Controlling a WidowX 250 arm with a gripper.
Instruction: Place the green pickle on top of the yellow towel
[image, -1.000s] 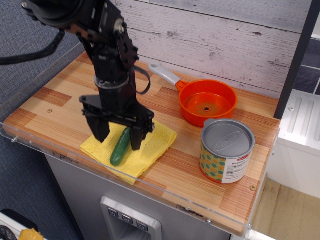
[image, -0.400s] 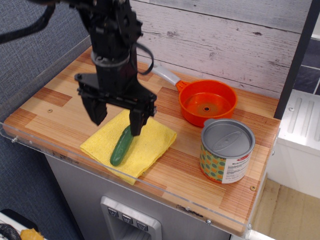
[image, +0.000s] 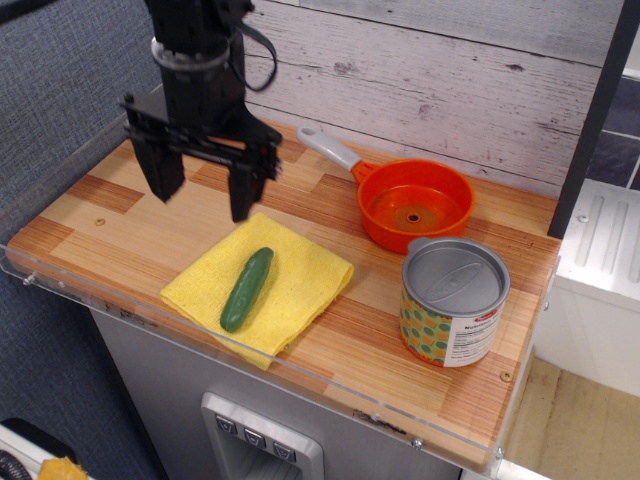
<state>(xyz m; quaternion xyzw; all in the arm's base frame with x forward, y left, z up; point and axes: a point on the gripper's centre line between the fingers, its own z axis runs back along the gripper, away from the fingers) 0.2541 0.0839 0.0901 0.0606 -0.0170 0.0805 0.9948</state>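
The tool (image: 202, 187) hangs above the table (image: 120, 215) with its two dark fingers (image: 243, 190) spread wide and nothing between them — it touches neither cloth nor toy, and sits up and back from the towel's far-left edge.

Below and toward the front lies the yellow towel (image: 300, 285), a folded square set cornerwise near the table's front edge. The green pickle (image: 246, 289) rests on it, lying flat along the towel's left half, its length running from the back toward the front corner. By the look of things the placing is done.

As a judgement: the pickle seems a light, stiff, smooth toy, likely a bit slippery and apt to roll on its rounded body. The soft cloth under it should damp that. If it needed taking up again, the middle of its length, with the fingers across the narrow width, would be the safest hold — the rounded ends would tend to squirt out.

Further right stand an orange pot (image: 415, 205) with a grey handle and a lidded tin can (image: 452, 302), both well apart from the towel.
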